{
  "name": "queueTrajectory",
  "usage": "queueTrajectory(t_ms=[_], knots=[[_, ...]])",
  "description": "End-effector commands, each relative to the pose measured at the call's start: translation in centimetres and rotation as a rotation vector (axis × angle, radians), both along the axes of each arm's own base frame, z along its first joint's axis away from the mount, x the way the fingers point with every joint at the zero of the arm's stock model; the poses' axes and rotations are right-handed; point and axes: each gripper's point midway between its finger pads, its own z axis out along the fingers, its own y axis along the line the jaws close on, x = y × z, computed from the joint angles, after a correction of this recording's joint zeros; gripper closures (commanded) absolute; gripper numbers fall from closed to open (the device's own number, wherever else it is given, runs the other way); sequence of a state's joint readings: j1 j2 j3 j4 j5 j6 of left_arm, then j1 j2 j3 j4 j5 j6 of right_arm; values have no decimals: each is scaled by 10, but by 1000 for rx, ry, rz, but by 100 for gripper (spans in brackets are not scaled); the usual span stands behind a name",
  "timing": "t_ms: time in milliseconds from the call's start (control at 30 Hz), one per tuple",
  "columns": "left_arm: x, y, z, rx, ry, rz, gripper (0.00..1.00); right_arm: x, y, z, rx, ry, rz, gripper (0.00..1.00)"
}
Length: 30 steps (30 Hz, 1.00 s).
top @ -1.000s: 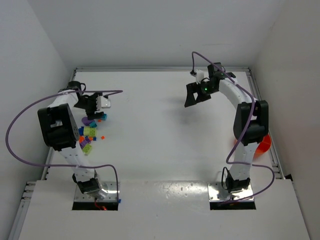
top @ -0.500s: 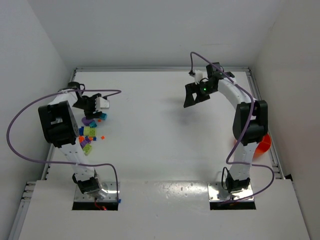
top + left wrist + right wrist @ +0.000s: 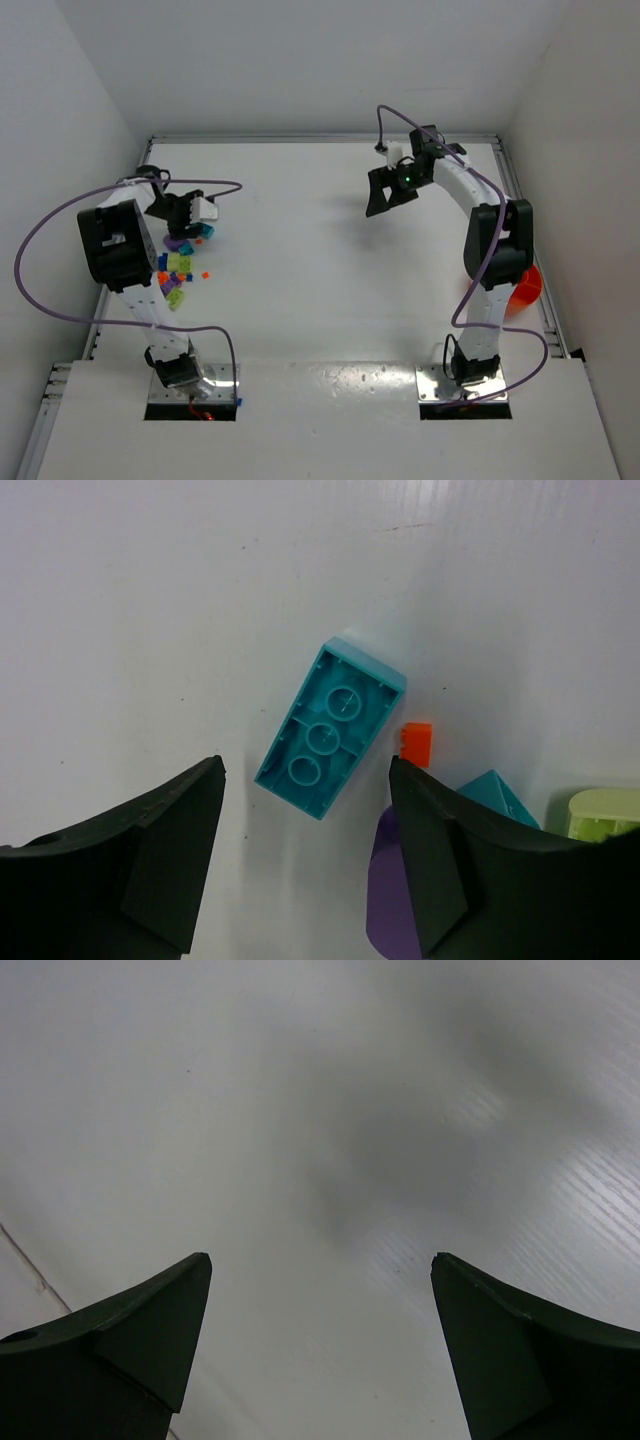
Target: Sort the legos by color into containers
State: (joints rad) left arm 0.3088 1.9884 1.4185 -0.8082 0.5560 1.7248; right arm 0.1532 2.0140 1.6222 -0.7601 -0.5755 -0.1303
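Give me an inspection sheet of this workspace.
Surface: white table, matte.
Job's things: legos piled beside the left arm; cyan brick hollow side up; orange bowl at the right edge, partly hidden behind the right arm.
Clutter: nothing seen.
Grippers: left gripper open, fingers either side of the cyan brick, not touching; right gripper open, empty, above bare table.
Cables: purple cables loop from both arms, off the legos.
Surroundings: white walls on three sides.

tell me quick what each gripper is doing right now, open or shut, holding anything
left gripper: open, fingers either side of the cyan brick, not gripping it
right gripper: open, holding nothing
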Motion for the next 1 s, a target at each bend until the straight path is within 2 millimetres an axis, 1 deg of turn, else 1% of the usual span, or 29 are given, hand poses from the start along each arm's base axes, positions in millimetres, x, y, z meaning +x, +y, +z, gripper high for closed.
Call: queueTrajectory(t_ms=[0, 67, 133, 167, 267, 333, 400, 433, 467, 500, 533, 600, 633, 667, 700, 733, 767, 800, 833, 900, 933, 967], knots=[[0, 1, 0, -5, -2, -44, 27, 11, 5, 11, 6, -48, 17, 9], [0, 1, 0, -5, -2, -44, 27, 11, 3, 10, -2, -49, 13, 9], [-1, 1, -4, -8, 7, -44, 31, 14, 4, 13, -1, -58, 13, 9], [-3, 2, -5, -3, 19, -43, 32, 12, 3, 8, -4, -40, 13, 9], [-5, 3, -12, 1, 40, -41, 37, 12, 3, 8, -4, -40, 13, 9], [-3, 6, -10, 13, 34, -40, 43, 12, 3, 8, -4, -40, 13, 9], [-4, 5, -14, 10, 43, -40, 46, 12, 3, 8, -4, -40, 13, 9], [-4, 7, -15, 20, 46, -38, 52, 12, 3, 8, -4, -40, 13, 10], [-4, 7, -15, 20, 46, -38, 54, 11, 5, 9, 6, -39, 17, 10], [-3, 3, -15, 20, 46, -48, 60, 9, 4, 11, 6, -40, 17, 11], [-4, 3, -15, 17, 51, -39, 64, 8, 6, 10, 19, -38, 23, 11], [-2, 0, -3, 20, 34, -28, 71, 0, 16, 18, 66, -35, 24, 13], [-4, -1, -3, 17, 38, -19, 77, -4, 22, 24, 106, -30, 29, 14], [-4, 0, 2, 16, 34, -8, 80, -7, 25, 28, 132, -28, 27, 16], [-2, -2, 13, 7, 8, -2, 82, -11, 28, 28, 162, -15, 8, 16], [-5, -5, 17, -8, 10, 14, 83, -14, 31, 42, 193, -35, 3, 16], [-3, -9, 26, -29, -11, 18, 83, -18, 36, 51, 236, -34, 6, 17], [-6, -13, 33, -49, -22, 24, 84, -23, 39, 54, 263, -23, -4, 19], [-5, -17, 56, -78, -54, 63, 84, -25, 45, 67, 317, -6, -14, 19], [-7, -37, 83, -178, -78, 91, 84, -29, 50, 79, 359, 13, -15, 20], [-14, -50, 92, -224, -62, 105, 84, -29, 54, 90, 398, 25, -27, 22], [-22, -65, 117, -275, -95, 91, 84, -34, 59, 93, 414, 37, -28, 24]])
